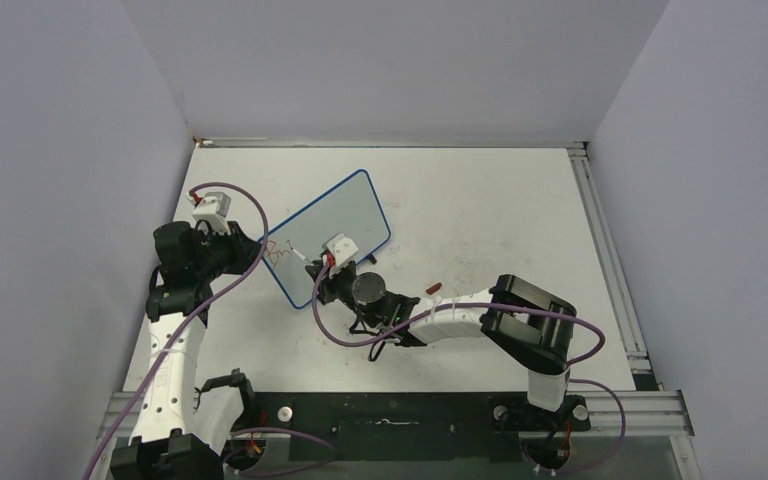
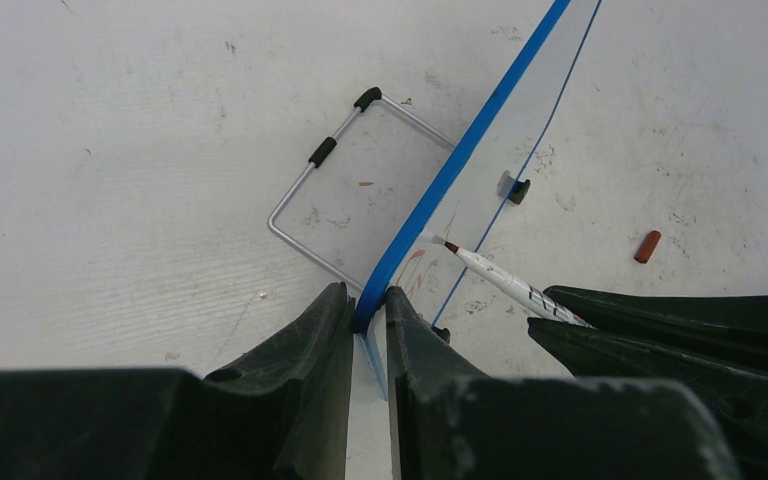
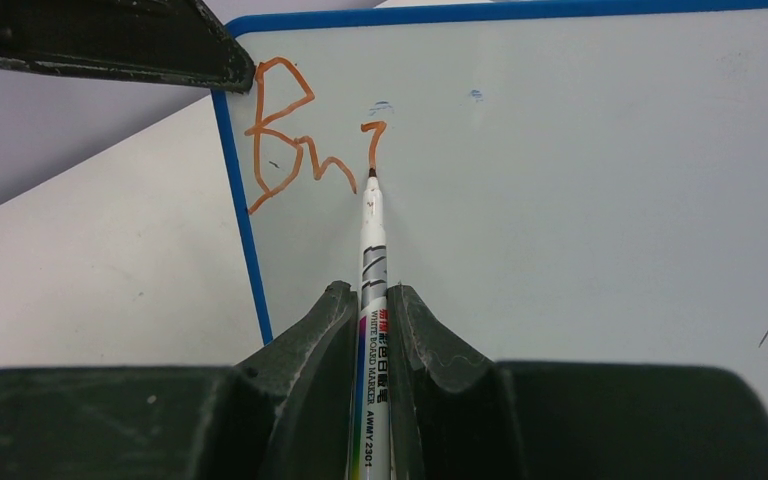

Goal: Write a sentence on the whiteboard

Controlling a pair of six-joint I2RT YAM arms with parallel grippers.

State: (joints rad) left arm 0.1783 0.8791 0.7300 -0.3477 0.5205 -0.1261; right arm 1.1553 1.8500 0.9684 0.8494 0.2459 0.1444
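Observation:
The whiteboard [image 1: 345,225], white with a thin blue frame, stands tilted on the table. It also shows in the right wrist view [image 3: 560,200] and edge-on in the left wrist view [image 2: 480,140]. My left gripper [image 2: 368,310] is shut on its blue edge at the upper left corner [image 1: 260,248]. My right gripper [image 3: 368,300] is shut on a white marker [image 3: 372,260], whose tip touches the board. The sentence [image 3: 305,135] so reads "Br" plus a started stroke in red-orange; it shows small in the top view [image 1: 282,252].
The red marker cap [image 1: 433,288] lies on the table right of the board, and it shows in the left wrist view [image 2: 647,246]. The board's wire stand [image 2: 330,190] rests on the table behind it. A metal rail [image 1: 610,260] runs along the table's right edge.

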